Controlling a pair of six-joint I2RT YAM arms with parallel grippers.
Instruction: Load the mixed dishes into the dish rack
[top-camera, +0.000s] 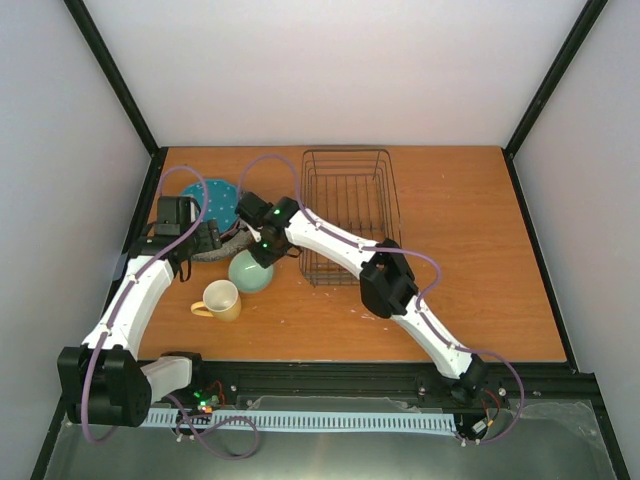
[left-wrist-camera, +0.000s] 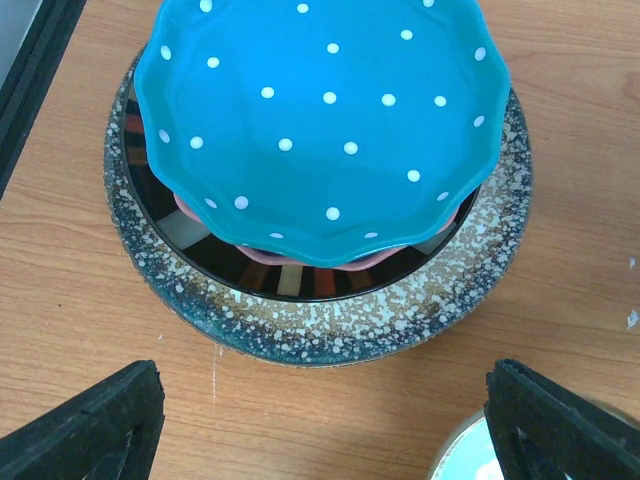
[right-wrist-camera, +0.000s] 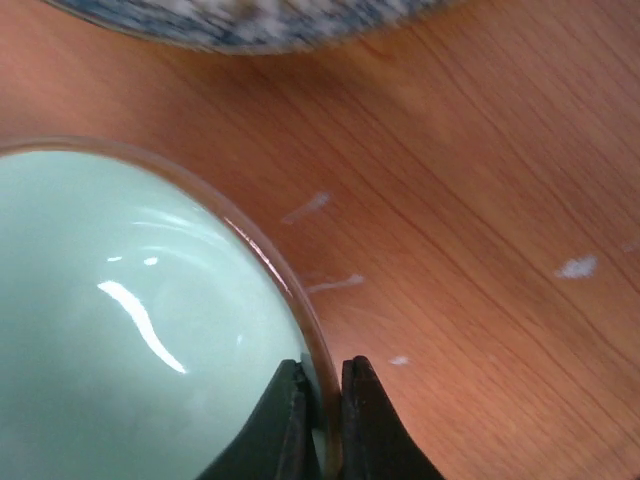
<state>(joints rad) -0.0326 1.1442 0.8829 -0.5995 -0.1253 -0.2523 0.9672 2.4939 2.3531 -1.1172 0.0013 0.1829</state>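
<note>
Right gripper (right-wrist-camera: 324, 380): clamped across the pale green bowl (right-wrist-camera: 120, 330) rim, centre-left overhead, since the bowl looks too wide to span.
Left gripper (left-wrist-camera: 325, 415): spread empty, facing the blue dotted plate (left-wrist-camera: 320, 120), probably its next pick.
Dish rack (top-camera: 345, 200): upper centre overhead, seemingly unloaded.
Hidden: pink-red dotted plate (left-wrist-camera: 300, 258), a mere sliver between the blue one and the grey speckled plate (left-wrist-camera: 400, 320).

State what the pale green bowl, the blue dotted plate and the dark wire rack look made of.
The pale green round bowl looks like glazed ceramic: sharp glossy highlights. The blue white-dotted scalloped plate could be glazed ceramic or melamine; its smooth sheen leaves that open. The dark rectangular wire rack seems thin metal wire, probably coated, matte dark.
</note>
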